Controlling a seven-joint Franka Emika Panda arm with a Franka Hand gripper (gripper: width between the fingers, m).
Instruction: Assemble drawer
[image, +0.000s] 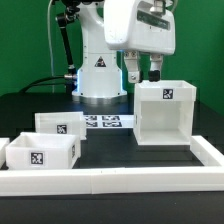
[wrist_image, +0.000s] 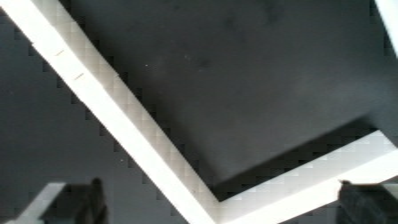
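Note:
The large white open-sided casing (image: 161, 113) stands on the black table at the exterior view's right, with a tag on its front top edge. Two shallow white trays sit at the exterior view's left: one (image: 60, 125) further back, one (image: 41, 153) nearer the front, each with a tag. My gripper (image: 142, 72) hangs in front of the casing, open and empty. In the wrist view the white border rail forms a corner between my dark fingertips (wrist_image: 71, 202), with my gripper (wrist_image: 217, 206) over that corner.
The marker board (image: 103, 122) lies flat between the trays and the casing. A long low white border rail (image: 130, 181) runs along the front and up the exterior view's right side. The robot base (image: 100, 75) stands behind.

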